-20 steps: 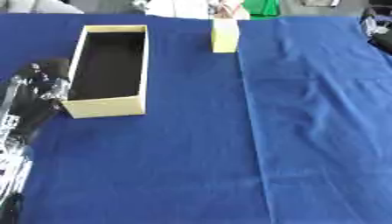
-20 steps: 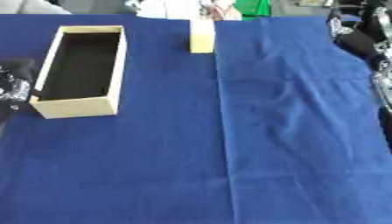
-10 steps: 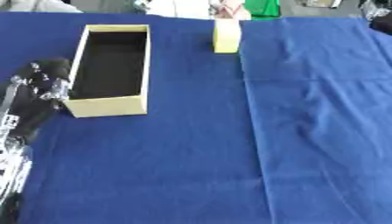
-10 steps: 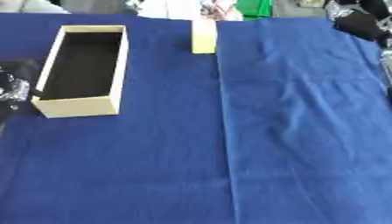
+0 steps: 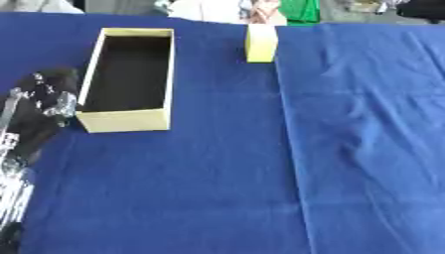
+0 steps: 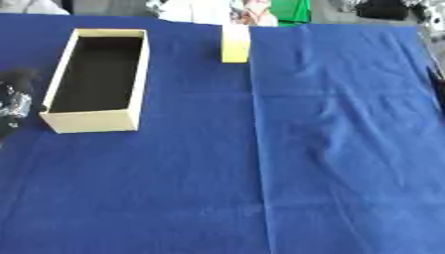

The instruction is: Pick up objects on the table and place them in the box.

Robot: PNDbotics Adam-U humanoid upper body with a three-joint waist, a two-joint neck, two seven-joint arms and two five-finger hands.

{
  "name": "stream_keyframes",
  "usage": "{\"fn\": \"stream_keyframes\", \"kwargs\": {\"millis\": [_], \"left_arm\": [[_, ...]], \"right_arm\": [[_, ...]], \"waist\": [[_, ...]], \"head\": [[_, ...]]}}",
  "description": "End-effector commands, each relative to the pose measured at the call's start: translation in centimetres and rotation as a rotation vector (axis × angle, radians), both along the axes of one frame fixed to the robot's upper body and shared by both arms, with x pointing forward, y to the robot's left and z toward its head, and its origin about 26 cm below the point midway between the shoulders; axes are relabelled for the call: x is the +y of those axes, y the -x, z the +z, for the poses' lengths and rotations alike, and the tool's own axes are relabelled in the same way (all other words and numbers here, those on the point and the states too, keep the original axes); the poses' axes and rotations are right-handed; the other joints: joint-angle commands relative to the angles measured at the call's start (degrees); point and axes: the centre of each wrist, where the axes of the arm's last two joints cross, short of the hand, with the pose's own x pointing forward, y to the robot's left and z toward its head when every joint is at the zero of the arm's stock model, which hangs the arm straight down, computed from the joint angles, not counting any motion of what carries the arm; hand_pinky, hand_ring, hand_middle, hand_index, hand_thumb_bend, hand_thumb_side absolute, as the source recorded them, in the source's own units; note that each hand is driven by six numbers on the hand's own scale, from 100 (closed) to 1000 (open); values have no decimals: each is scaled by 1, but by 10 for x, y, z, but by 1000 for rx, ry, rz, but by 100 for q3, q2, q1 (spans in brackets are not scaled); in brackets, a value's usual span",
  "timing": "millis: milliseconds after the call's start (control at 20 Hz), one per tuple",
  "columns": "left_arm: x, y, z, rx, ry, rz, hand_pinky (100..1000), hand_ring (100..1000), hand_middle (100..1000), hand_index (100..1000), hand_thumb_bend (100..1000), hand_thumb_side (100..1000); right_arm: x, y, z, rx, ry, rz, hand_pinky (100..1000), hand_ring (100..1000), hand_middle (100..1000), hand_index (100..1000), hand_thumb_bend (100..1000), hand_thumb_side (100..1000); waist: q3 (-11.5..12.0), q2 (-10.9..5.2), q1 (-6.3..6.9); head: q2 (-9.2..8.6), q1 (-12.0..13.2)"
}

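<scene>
1. Left hand (image 5: 39,106), beside the box (image 5: 130,79) near the table's left edge: blurred, black and silver; finger pose not discernible; arm cut off by the lower left corner.
2. Right hand (image 6: 430,12), at the table's far right corner: only a dark blurred sliver, cut off by the frame edge.
3. Yellow block (image 5: 260,42), at the table's far edge: faces blurred, no markings legible.
4. Items beyond the far edge: white, green (image 5: 300,10), unidentifiable, cropped at top.
</scene>
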Motion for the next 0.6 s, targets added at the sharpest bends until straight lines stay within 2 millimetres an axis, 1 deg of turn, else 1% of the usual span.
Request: {"fn": "stream_keyframes", "kwargs": {"millis": [50, 200, 600], "left_arm": [[-1, 1, 14, -46, -22, -19, 544, 831, 722, 689, 100, 247], [-3, 0, 15, -50, -29, -31, 544, 832, 721, 690, 100, 247], [-8, -1, 19, -60, -41, -62, 545, 831, 717, 692, 100, 247]], "right_arm": [[5, -7, 11, 35, 101, 13, 845, 969, 892, 934, 135, 160], [16, -18, 13, 101, 171, 37, 860, 987, 907, 942, 155, 164], [41, -41, 11, 232, 265, 27, 876, 1000, 921, 950, 207, 209]], "waist": [[52, -122, -23], [161, -118, -89], [436, -66, -227]], "head": [[-69, -69], [-88, -146], [-131, -293]]}}
